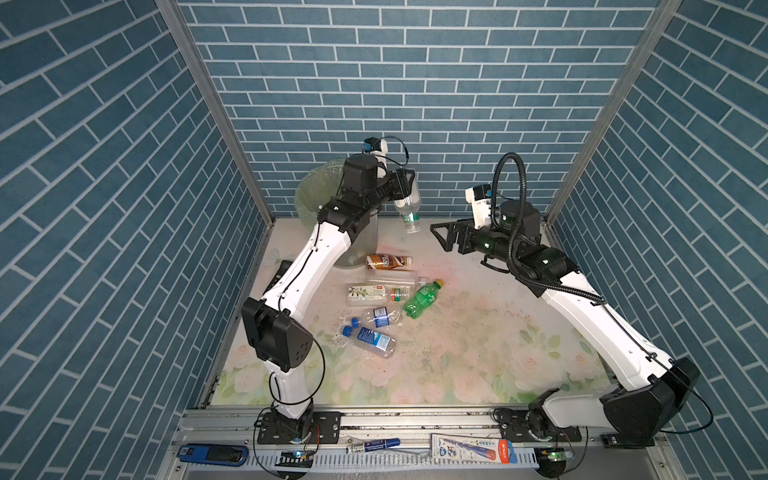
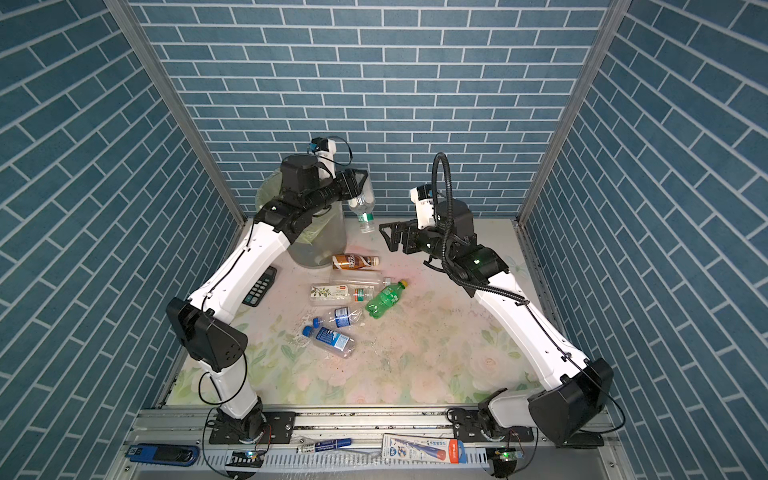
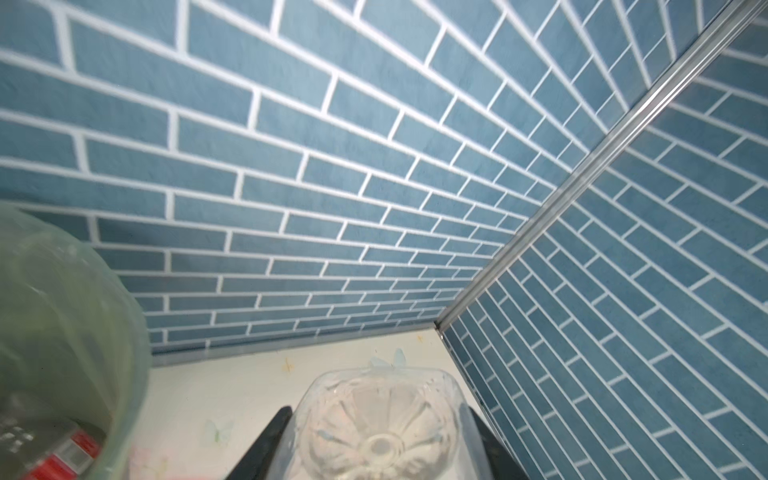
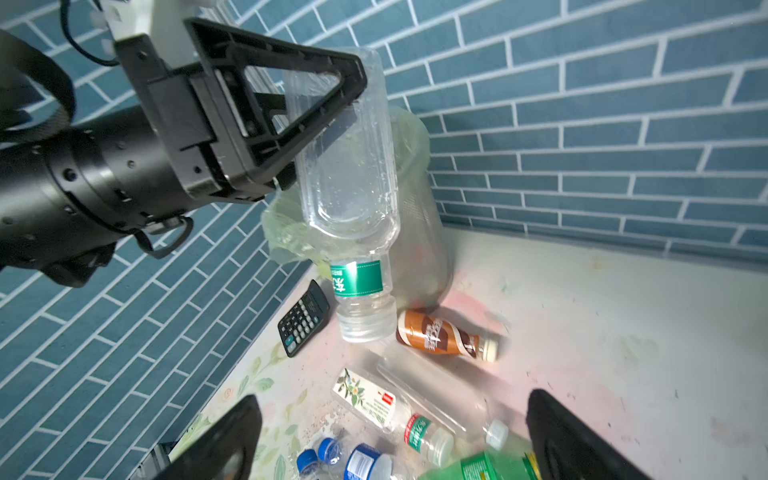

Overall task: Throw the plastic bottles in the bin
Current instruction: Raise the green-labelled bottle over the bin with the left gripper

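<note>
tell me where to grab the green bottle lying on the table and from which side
Take the green bottle around its mid-body, claw dropping from above with jaws across its width. It lies flat, yellow cap toward the back right, bare table on its right; the white-labelled bottle crowds its left. The open right claw looks nearer.

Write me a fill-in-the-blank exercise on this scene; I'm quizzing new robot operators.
The left gripper holds the clear bottle with its cap pointing ____.
The right gripper is ____ and holds nothing.
The green bottle lying on the table has a ____ cap.
Missing words: down; open; yellow.
</note>
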Tool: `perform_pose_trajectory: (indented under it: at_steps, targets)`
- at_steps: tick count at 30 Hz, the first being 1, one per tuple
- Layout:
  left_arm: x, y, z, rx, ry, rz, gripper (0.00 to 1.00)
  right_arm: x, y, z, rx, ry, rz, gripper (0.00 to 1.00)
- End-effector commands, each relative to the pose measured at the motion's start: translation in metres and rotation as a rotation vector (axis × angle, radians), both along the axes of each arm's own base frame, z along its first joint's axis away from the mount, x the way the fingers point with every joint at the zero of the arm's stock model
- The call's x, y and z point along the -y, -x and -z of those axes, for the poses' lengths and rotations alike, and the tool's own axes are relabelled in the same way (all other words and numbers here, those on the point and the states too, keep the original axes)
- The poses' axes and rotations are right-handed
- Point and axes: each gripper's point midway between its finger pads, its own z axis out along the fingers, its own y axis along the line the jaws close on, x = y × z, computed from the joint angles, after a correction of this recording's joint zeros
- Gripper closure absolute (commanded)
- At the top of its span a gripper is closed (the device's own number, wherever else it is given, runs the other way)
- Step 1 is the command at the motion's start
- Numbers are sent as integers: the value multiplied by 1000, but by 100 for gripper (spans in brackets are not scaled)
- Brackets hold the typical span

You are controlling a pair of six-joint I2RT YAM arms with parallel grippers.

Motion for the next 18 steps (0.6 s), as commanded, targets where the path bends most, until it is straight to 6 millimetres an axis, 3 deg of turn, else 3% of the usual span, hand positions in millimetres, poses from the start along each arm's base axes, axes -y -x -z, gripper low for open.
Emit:
perform_pose_trajectory:
  at_steps: [1,9,15,18]
  targets:
    - [-40,1,-51,153,-31,-116,71,-14,4,-33,123,39,-49,1]
    - [-103,22,-144,400,-61,-258,72,-48,16,-81,239,20,-149,1]
    - [-133,48,-201,569,-110,-342,73,-59,13,-85,242,13,-164,1]
    - [-142,47,-208,593,-136,-367,72,-62,11,-79,224,14,-165,1]
